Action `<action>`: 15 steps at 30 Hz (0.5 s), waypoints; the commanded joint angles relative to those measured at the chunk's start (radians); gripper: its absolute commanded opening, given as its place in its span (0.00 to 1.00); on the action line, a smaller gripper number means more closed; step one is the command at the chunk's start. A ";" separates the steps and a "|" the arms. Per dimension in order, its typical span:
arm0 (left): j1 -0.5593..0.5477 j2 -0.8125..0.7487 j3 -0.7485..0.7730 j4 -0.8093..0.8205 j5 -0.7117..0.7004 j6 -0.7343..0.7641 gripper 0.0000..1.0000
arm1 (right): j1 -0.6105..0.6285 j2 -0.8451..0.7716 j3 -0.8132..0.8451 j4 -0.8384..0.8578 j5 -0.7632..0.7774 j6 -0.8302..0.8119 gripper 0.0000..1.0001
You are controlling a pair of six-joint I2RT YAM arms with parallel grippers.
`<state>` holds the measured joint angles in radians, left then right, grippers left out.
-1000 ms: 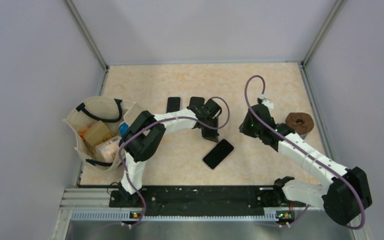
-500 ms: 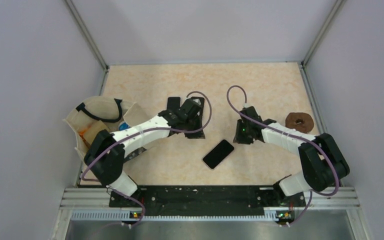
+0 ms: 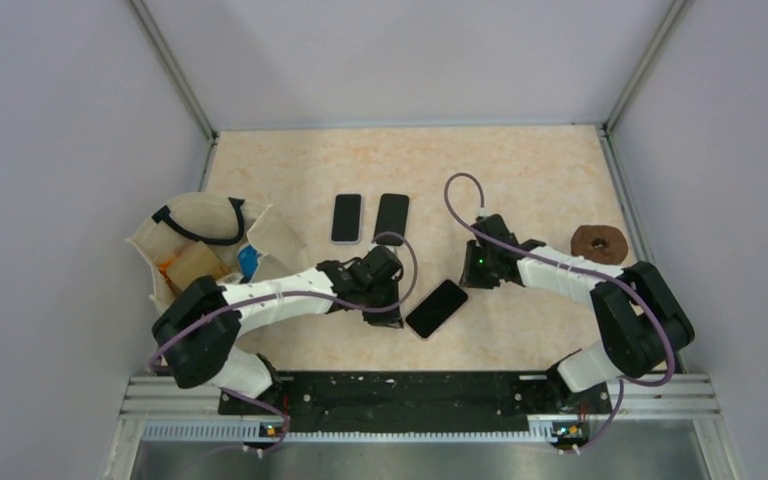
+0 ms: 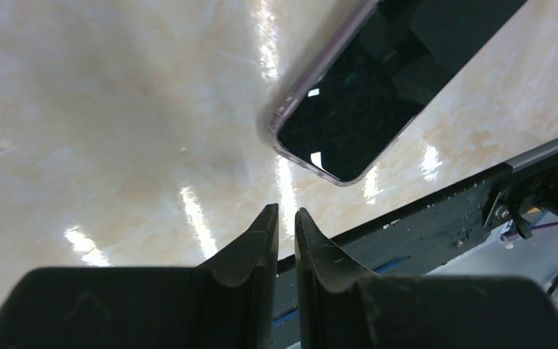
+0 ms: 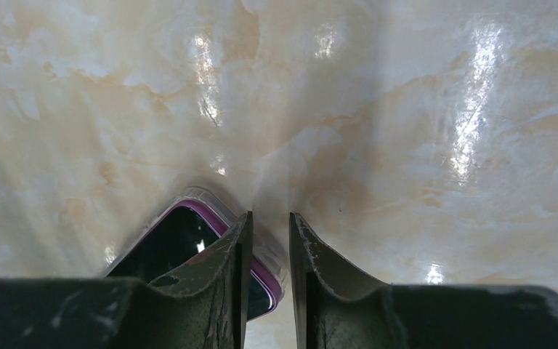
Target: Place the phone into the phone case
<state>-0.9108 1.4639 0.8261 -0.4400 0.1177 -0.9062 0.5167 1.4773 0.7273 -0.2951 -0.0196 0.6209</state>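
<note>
Black slab phone looked already seated in clear pink-rimmed case; maybe a final press was left. Left gripper and right gripper were narrow, empty.

We see white shells on the left arm and right arm, linked by bulky black joints. A purple cable loops along each arm. A small green light glows on the right one. The left gripper and right gripper end in matte black, wedge-shaped fingers, lightly scuffed.
</note>
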 commanded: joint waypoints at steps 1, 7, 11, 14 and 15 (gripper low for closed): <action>-0.045 0.036 -0.007 0.099 0.020 -0.060 0.19 | 0.037 0.015 -0.014 0.017 0.007 0.011 0.25; -0.082 0.085 -0.017 0.127 0.003 -0.124 0.15 | 0.053 0.011 -0.026 0.011 0.015 0.017 0.24; -0.081 0.097 -0.019 0.137 -0.030 -0.138 0.14 | 0.063 0.004 -0.029 0.001 0.016 0.018 0.24; -0.081 0.131 0.003 0.123 -0.051 -0.136 0.14 | 0.068 -0.004 -0.034 -0.001 0.016 0.022 0.24; -0.079 0.143 0.011 0.121 -0.055 -0.134 0.14 | 0.069 -0.007 -0.035 0.000 0.015 0.023 0.24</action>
<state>-0.9913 1.5700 0.8078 -0.3420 0.1093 -1.0229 0.5564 1.4761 0.7200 -0.2726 0.0147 0.6315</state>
